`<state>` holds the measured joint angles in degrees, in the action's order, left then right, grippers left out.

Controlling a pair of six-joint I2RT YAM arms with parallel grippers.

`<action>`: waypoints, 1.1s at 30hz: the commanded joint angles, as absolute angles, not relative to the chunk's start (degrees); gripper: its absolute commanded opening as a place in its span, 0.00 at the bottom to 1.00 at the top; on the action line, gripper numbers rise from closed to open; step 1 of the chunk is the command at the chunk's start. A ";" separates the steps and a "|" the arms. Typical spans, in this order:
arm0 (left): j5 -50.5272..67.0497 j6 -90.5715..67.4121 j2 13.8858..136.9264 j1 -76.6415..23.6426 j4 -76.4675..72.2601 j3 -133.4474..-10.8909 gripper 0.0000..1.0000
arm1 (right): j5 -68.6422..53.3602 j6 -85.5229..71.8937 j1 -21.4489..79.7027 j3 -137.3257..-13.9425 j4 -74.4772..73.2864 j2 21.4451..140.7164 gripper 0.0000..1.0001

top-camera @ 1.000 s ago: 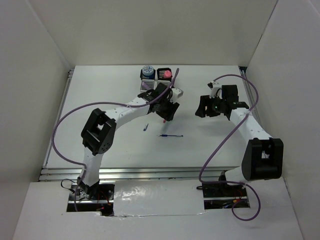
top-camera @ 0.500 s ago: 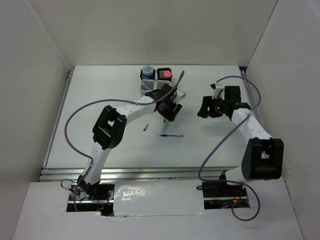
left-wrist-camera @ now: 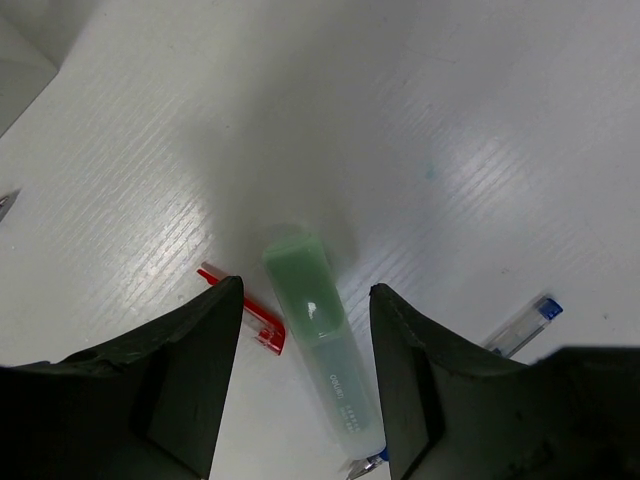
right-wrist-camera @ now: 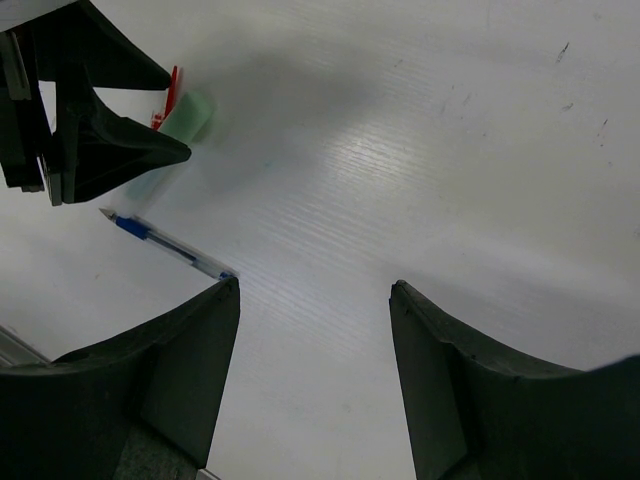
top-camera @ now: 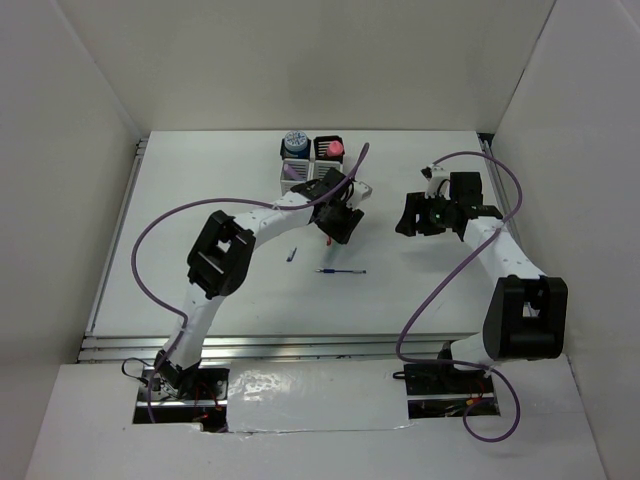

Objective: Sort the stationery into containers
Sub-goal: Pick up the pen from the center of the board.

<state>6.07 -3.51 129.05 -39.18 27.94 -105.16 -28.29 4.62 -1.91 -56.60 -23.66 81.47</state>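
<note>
A pale green stubby stick (left-wrist-camera: 318, 340) lies flat on the table between the fingers of my left gripper (left-wrist-camera: 306, 290), which is open with a gap on each side of it. A thin red pen (left-wrist-camera: 255, 325) pokes out beside the left finger, and a blue pen (left-wrist-camera: 520, 325) lies to the right. From above, the left gripper (top-camera: 338, 220) hangs just in front of the containers (top-camera: 312, 160), which hold a blue roll (top-camera: 294, 141) and a pink-capped tube (top-camera: 335, 148). My right gripper (right-wrist-camera: 315, 284) is open over bare table, with nothing between its fingers.
A blue pen (top-camera: 341, 271) lies in front of the left gripper, and a short blue item (top-camera: 292, 254) lies to its left. The right gripper (top-camera: 415, 215) hovers to the right of the left one. White walls enclose the table on three sides.
The left arm's elbow has swung toward the back and right, and its gripper has shifted slightly to the right. The right gripper has barely moved.
</note>
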 commanded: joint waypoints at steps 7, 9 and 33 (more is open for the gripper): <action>7.73 -4.83 130.61 -39.11 27.34 -106.17 0.65 | -29.27 5.27 -2.37 -56.42 -24.17 80.77 0.68; 7.65 -4.74 130.52 -39.11 26.98 -105.73 0.64 | -29.27 5.27 -2.37 -56.34 -24.17 80.86 0.68; 8.96 -6.24 130.17 -40.51 27.86 -104.07 0.52 | -29.27 5.98 -3.08 -56.78 -25.40 79.28 0.69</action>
<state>7.57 -4.95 131.04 -39.42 27.44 -105.08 -28.32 5.45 -2.61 -56.60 -24.77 81.45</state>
